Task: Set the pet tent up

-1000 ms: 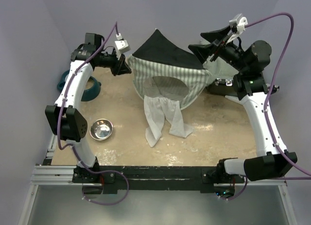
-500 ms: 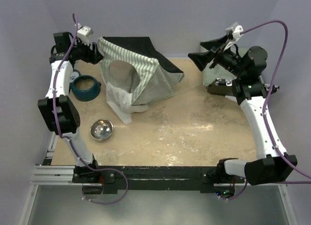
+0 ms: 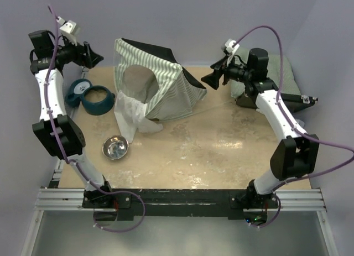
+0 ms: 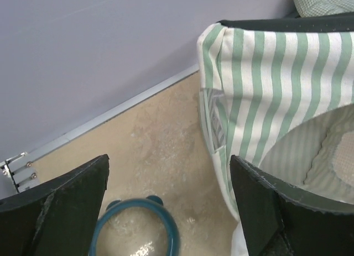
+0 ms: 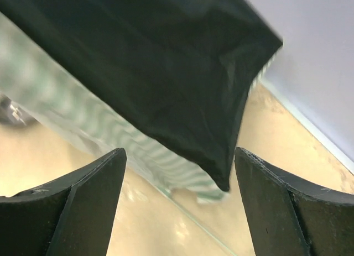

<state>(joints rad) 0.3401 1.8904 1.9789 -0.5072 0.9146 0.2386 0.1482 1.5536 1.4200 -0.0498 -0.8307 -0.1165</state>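
Observation:
The pet tent [image 3: 157, 84] stands at the back left of the table, green-and-white striped, with a round opening, a dark panel on its right side and white flaps [image 3: 128, 115] hanging in front. My left gripper [image 3: 94, 56] hangs open to the left of it, holding nothing. In the left wrist view the tent [image 4: 276, 84] fills the right side beyond my open gripper [image 4: 168, 159]. My right gripper [image 3: 209, 79] is open just right of the tent, apart from it. The right wrist view shows the dark panel [image 5: 166, 73] above my open gripper [image 5: 180, 151], and a thin pole [image 5: 199, 225] on the table.
A teal bowl [image 3: 94, 100] sits left of the tent, under my left gripper [image 4: 166, 223]. A steel bowl [image 3: 115, 147] lies nearer the front left. A green quilted cushion [image 3: 276, 68] rests on a black object [image 3: 260, 98] at the back right. Walls close in on three sides.
The tent has shifted from the middle to the back left and now stands by itself. My left gripper opened, let go of it and drew back up and left. The right arm swung left.

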